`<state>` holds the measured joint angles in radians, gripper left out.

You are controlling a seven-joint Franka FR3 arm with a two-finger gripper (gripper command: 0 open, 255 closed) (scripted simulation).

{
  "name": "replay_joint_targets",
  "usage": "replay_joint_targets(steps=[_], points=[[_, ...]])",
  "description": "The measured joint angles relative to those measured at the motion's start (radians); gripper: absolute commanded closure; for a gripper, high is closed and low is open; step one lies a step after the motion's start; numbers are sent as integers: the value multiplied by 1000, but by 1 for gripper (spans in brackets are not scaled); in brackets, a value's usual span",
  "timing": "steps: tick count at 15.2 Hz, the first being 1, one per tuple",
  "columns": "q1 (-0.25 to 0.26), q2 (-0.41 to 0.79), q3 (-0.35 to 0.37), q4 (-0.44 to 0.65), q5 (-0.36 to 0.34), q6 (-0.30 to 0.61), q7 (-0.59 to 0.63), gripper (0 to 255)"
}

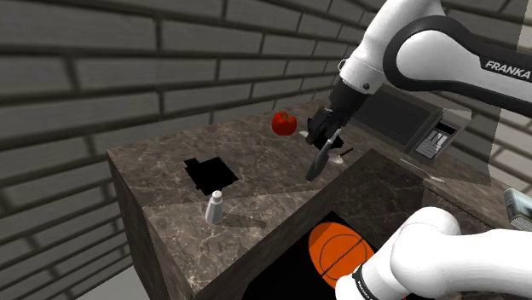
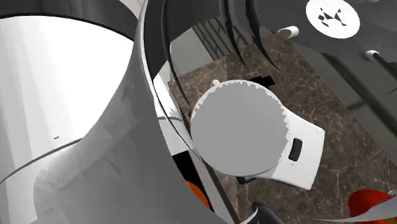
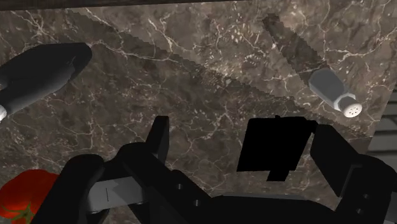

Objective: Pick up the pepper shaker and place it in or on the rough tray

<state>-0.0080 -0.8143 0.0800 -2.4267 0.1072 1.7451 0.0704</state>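
Shoulder view shows the arm point(image 1: 426, 51) angled down over the counter point(image 1: 256, 149), claw point(image 1: 319, 164) spread, away from the pepper shaker point(image 1: 215, 207).

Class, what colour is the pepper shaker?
The pepper shaker is pale grey; wrist view shows it best.

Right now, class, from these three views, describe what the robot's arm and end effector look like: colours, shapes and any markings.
The arm has rounded white shells with dark bands at the joints. One dark band carries the word FRANKA in white capitals. The end effector is all black, a blocky body with two flat, straight fingers. No cables show.
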Motion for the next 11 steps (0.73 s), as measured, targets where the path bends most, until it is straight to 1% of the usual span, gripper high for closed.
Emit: replay_joint_targets(steps=[7,11], points=[[14,105,156,-64,73,172,195,0],[11,219,254,-60,98,283,314,0]])
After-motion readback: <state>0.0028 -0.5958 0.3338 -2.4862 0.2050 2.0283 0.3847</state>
